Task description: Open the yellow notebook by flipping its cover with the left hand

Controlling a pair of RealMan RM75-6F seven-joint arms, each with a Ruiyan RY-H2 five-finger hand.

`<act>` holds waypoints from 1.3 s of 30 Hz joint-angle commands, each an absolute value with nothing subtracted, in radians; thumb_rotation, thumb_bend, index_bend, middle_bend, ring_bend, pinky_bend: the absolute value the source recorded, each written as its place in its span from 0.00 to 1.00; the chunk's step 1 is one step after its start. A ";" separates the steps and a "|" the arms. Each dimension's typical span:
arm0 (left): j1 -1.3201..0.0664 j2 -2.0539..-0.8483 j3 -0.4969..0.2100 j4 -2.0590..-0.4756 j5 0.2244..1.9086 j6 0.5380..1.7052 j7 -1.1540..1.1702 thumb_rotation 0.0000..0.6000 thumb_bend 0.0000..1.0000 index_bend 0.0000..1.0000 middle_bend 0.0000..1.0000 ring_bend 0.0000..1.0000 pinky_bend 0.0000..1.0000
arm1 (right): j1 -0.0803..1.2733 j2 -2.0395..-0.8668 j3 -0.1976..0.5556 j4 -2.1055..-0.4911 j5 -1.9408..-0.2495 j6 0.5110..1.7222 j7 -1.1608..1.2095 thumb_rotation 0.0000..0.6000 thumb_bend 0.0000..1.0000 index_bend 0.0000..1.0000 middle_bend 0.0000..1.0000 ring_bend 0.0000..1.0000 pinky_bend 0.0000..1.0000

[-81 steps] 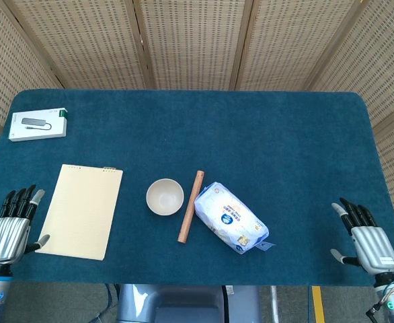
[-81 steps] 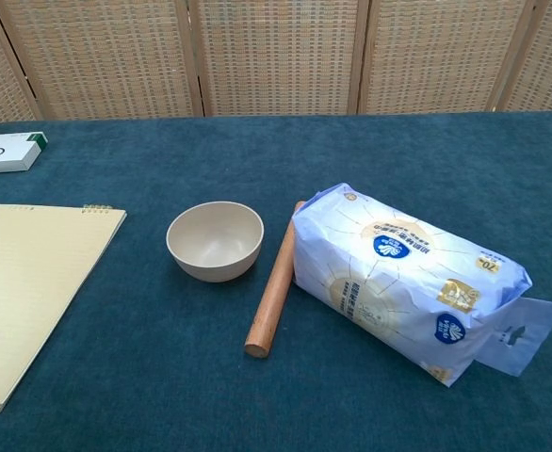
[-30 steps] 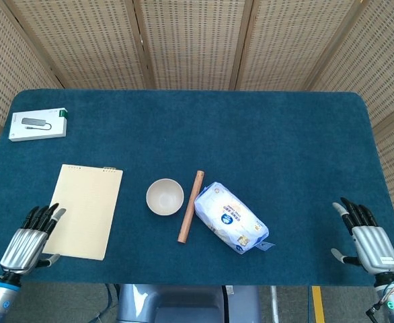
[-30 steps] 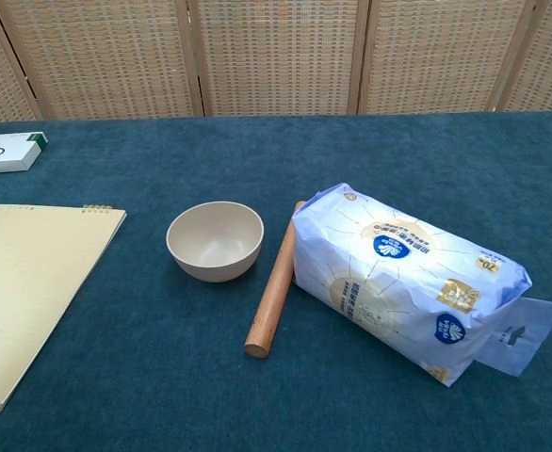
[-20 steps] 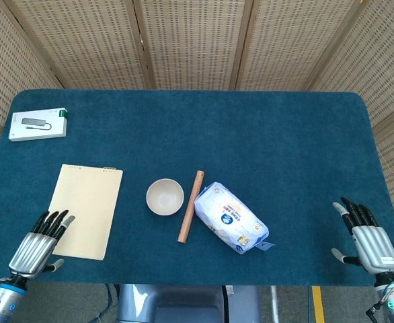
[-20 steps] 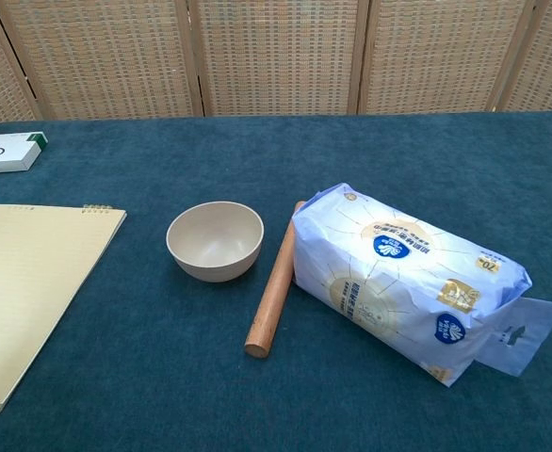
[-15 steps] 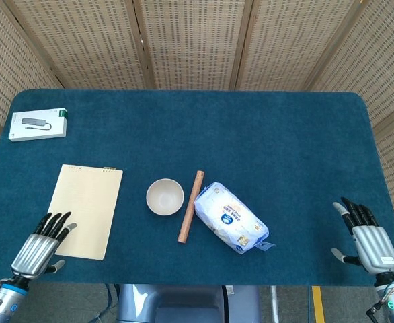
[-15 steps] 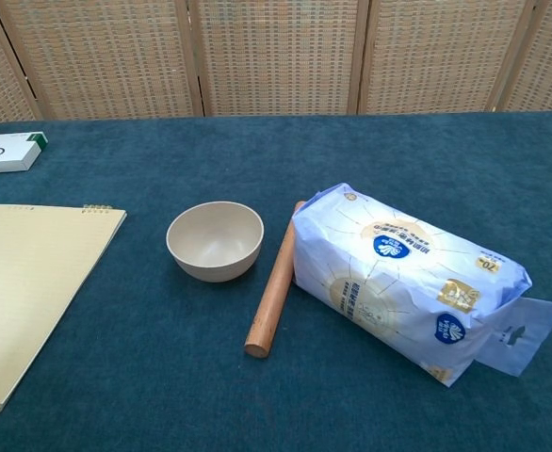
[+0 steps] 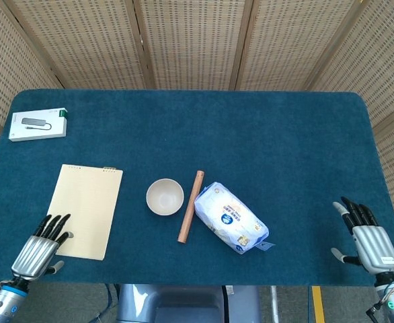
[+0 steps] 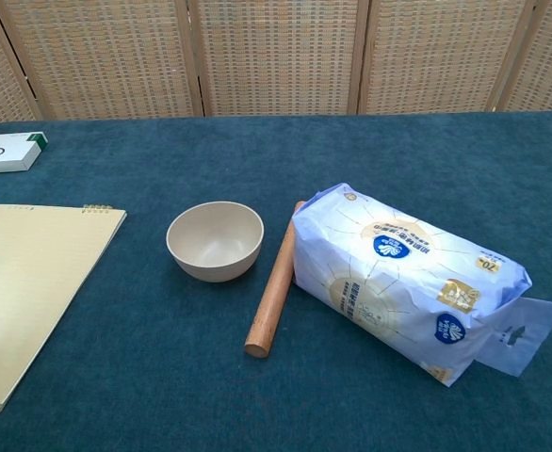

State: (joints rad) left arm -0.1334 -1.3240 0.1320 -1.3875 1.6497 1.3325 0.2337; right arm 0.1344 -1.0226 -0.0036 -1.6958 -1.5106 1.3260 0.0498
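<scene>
Notebook (image 10: 33, 287) (corner cropped) beside left robot hand (image 9: 38, 250)

The yellow notebook (image 9: 86, 210) lay flat and closed on the table's left side. Its spiral binding (at the far edge) was visible.

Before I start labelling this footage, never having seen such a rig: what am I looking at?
Two cameras ride on one robot: the head view looks down, the chest view looks across. Its two metal hands, left hand and right hand, hang open at the near edge, holding nothing. On the blue-carpeted table lie a closed yellow spiral notebook, a beige round bowl, a wooden rolling pin, a pale blue plastic bag and a flat white box.
</scene>
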 commanded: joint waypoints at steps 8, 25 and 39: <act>-0.119 -1.384 0.132 -1.295 1.666 1.362 0.258 1.00 0.20 0.31 0.00 0.00 0.00 | 0.134 -1.022 -0.003 -1.695 -1.512 1.328 0.052 1.00 0.23 0.01 0.00 0.00 0.03; -0.123 -1.457 0.116 -1.203 1.659 1.365 0.252 1.00 0.20 0.31 0.00 0.00 0.00 | 0.132 -1.023 -0.003 -1.692 -1.520 1.335 0.061 1.00 0.23 0.00 0.00 0.00 0.03; -0.136 -1.489 0.112 -1.179 1.672 1.373 0.253 1.00 0.20 0.31 0.00 0.00 0.00 | 0.132 -1.022 -0.003 -1.693 -1.521 1.337 0.062 1.00 0.23 0.00 0.00 0.00 0.03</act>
